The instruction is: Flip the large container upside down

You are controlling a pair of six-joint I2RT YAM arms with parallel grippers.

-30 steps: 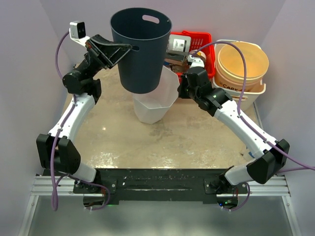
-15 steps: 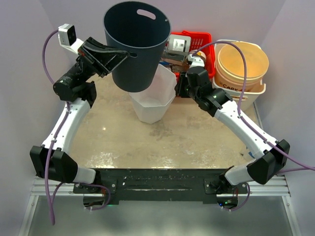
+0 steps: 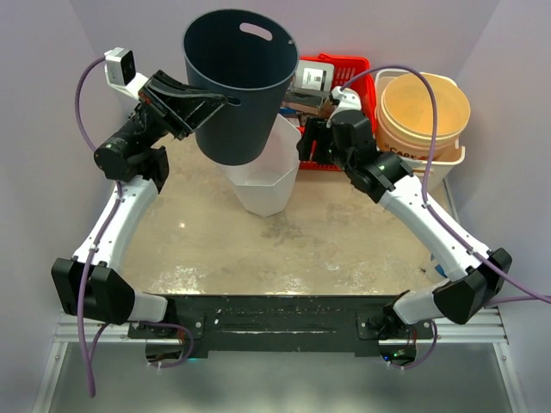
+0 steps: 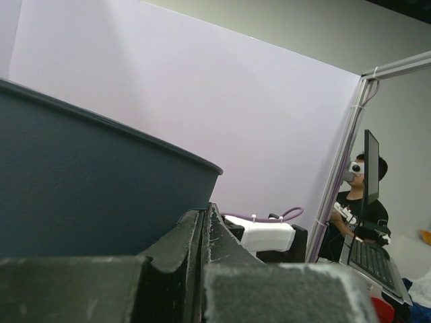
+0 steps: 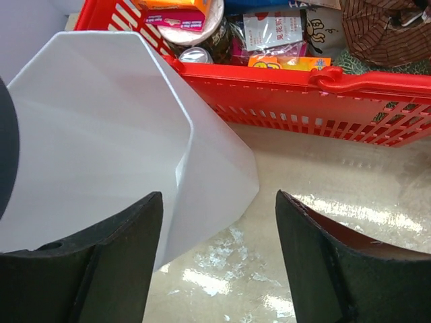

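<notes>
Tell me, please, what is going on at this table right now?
The left gripper is clamped on the rim of the large dark container and holds it up over the mouth of the white container. Its opening faces upward, so it has not yet been turned over. The right gripper hangs open beside the white container, gripping nothing. A red basket and a tan bucket sit at the back.

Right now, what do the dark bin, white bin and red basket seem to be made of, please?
Dark bin: probably matte plastic, thin wall, moulded handle slot. White bin: smooth plastic, likely, with crisp faceted sides. Red basket: glossy plastic, moulded lattice.
</notes>
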